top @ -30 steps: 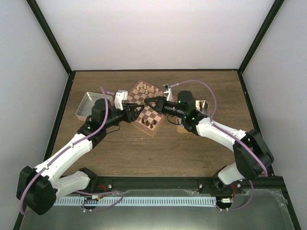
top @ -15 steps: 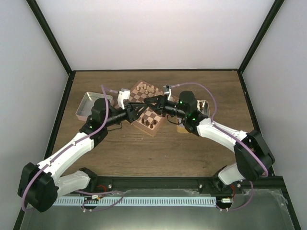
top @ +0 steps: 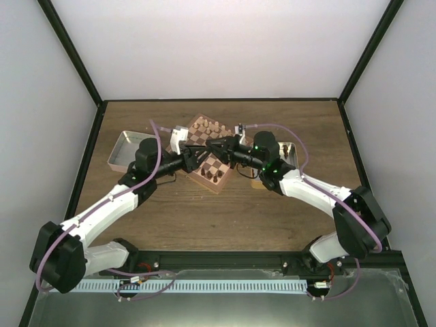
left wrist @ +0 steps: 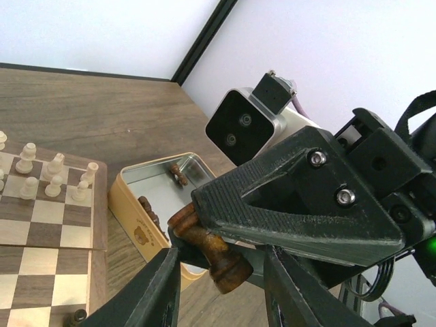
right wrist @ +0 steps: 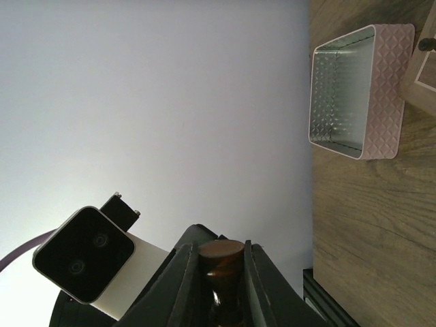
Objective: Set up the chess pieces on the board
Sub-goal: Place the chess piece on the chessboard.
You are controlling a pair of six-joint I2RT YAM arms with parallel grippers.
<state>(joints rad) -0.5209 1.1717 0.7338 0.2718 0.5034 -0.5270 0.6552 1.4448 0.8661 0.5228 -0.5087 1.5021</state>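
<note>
A square wooden chessboard (left wrist: 41, 231) is showing light and dark brown checks inside a tan border, while pale cream wooden chess pieces (left wrist: 54, 167) are standing out against its far squares. Over the board, a dark brown wooden chess piece (left wrist: 212, 251) is gleaming reddish. Right of the board, a tan-gold metal tin (left wrist: 133, 208) is shining silver inside. Left of the board, a pale pink metal tin (right wrist: 385, 88) is displaying an embossed diamond pattern. A brown wood-grain table (top: 225, 218) is spreading beneath the board, and white robot arms (top: 102, 204) are trailing purple cables (top: 293, 126).
</note>
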